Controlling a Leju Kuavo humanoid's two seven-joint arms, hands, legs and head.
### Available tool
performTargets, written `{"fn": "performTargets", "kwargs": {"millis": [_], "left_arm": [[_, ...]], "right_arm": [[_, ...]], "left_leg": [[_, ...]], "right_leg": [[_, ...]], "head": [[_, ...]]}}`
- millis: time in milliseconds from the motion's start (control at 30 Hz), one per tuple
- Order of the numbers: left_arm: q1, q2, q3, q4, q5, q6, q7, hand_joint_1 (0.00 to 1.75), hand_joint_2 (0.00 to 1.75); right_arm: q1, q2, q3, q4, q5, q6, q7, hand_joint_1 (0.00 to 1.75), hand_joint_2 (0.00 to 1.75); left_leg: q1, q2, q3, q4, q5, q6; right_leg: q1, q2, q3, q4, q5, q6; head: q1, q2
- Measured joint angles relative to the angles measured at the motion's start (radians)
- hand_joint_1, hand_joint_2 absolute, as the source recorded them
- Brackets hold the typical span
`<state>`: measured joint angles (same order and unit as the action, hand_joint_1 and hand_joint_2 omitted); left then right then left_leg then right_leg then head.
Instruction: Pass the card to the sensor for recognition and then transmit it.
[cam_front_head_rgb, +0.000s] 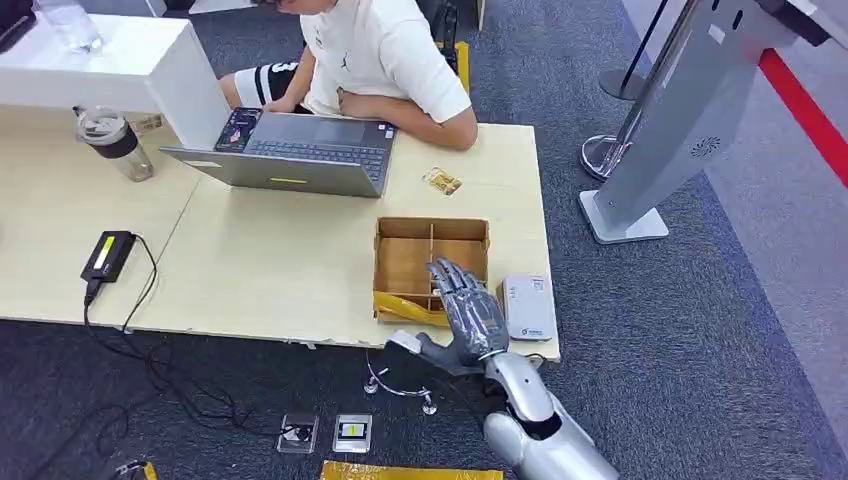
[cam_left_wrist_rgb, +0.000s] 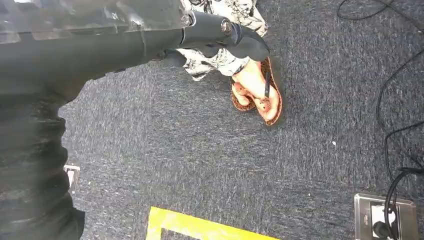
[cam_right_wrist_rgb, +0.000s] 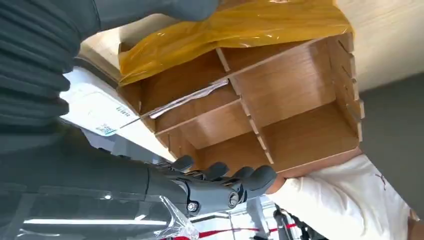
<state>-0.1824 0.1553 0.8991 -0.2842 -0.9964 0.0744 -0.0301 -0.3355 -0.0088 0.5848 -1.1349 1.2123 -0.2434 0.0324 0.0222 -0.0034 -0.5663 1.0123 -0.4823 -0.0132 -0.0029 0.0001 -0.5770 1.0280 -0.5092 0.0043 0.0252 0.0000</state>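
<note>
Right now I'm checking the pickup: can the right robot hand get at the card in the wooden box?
Probably yes: the right robot hand hovers open over the wooden box, and the card stands uncovered there.

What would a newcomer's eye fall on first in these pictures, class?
First, the silver right hand, fingers spread, reaching over the near edge of the wooden box on the pale table. A white reader lies just right of the box. Across the table a person in a white shirt sits at an open laptop.
</note>
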Motion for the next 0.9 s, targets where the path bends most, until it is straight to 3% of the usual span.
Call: {"fn": "performTargets", "kwargs": {"millis": [67, 167, 233, 267, 333, 467, 500, 567, 700, 900], "left_arm": [[0.000, 0.000, 0.000, 0.000, 0.000, 0.000, 0.000, 0.00, 1.75], [0.000, 0.000, 0.000, 0.000, 0.000, 0.000, 0.000, 0.00, 1.75], [0.000, 0.000, 0.000, 0.000, 0.001, 0.002, 0.000, 0.00, 1.75], [-0.001, 0.000, 0.000, 0.000, 0.002, 0.002, 0.000, 0.00, 1.75], [-0.001, 0.000, 0.000, 0.001, 0.003, 0.002, -0.001, 0.00, 1.75], [-0.002, 0.000, 0.000, 0.003, 0.010, 0.002, -0.001, 0.00, 1.75], [-0.002, 0.000, 0.000, 0.003, 0.012, 0.002, -0.001, 0.00, 1.75], [-0.003, 0.000, 0.000, 0.005, 0.015, 0.002, -0.001, 0.00, 1.75], [-0.004, 0.001, 0.000, 0.007, 0.023, 0.002, -0.001, 0.00, 1.75], [-0.004, 0.002, -0.001, 0.011, 0.034, 0.003, -0.001, 0.00, 1.75]], "right_arm": [[-0.002, 0.005, 0.000, 0.007, 0.001, -0.002, 0.000, 0.52, 1.75], [-0.006, 0.008, 0.000, 0.018, 0.017, -0.024, -0.003, 0.58, 1.75], [-0.009, 0.013, 0.001, 0.026, 0.029, -0.045, -0.005, 0.72, 1.75], [-0.012, 0.015, 0.002, 0.034, 0.033, -0.059, -0.005, 0.91, 1.75], [-0.020, 0.022, 0.003, 0.056, 0.038, -0.086, -0.007, 1.01, 1.75], [-0.031, 0.030, 0.011, 0.097, 0.040, -0.120, -0.013, 0.77, 1.75], [-0.031, 0.032, 0.011, 0.103, 0.040, -0.123, -0.013, 0.87, 1.75], [-0.031, 0.032, 0.012, 0.113, 0.037, -0.123, -0.008, 0.87, 1.75], [-0.031, 0.032, 0.013, 0.126, 0.033, -0.119, 0.004, 0.72, 1.75], [-0.029, 0.025, 0.013, 0.135, 0.026, -0.110, 0.030, 0.73, 1.75]], "left_leg": [[0.000, 0.000, 0.000, 0.000, 0.000, 0.000], [0.000, 0.000, 0.000, 0.000, 0.000, 0.000], [0.000, 0.000, 0.000, 0.000, 0.000, 0.000], [0.000, 0.000, 0.000, 0.000, 0.000, 0.000], [0.000, 0.000, 0.000, 0.000, 0.000, 0.000], [0.000, 0.000, 0.000, 0.000, 0.000, 0.000], [0.000, 0.000, 0.000, 0.000, 0.000, 0.000], [0.000, 0.000, 0.000, 0.000, 0.000, 0.000], [0.000, 0.000, 0.000, 0.000, 0.000, 0.000], [0.000, 0.000, 0.000, 0.000, 0.000, 0.000]], "right_leg": [[0.000, 0.000, 0.000, 0.000, 0.000, 0.000], [0.000, 0.000, 0.000, 0.000, 0.000, 0.000], [0.000, 0.000, 0.000, 0.000, 0.000, 0.000], [0.000, 0.000, 0.000, 0.000, 0.000, 0.000], [0.000, 0.000, 0.000, 0.000, 0.000, 0.000], [0.000, 0.000, 0.000, 0.000, 0.000, 0.000], [0.000, 0.000, 0.000, 0.000, 0.000, 0.000], [0.000, 0.000, 0.000, 0.000, 0.000, 0.000], [0.000, 0.000, 0.000, 0.000, 0.000, 0.000], [0.000, 0.000, 0.000, 0.000, 0.000, 0.000]], "head": [[0.000, 0.000], [0.000, 0.000], [0.000, 0.000], [0.000, 0.000], [0.000, 0.000], [0.000, 0.000], [0.000, 0.000], [0.000, 0.000], [0.000, 0.000], [0.000, 0.000]]}}
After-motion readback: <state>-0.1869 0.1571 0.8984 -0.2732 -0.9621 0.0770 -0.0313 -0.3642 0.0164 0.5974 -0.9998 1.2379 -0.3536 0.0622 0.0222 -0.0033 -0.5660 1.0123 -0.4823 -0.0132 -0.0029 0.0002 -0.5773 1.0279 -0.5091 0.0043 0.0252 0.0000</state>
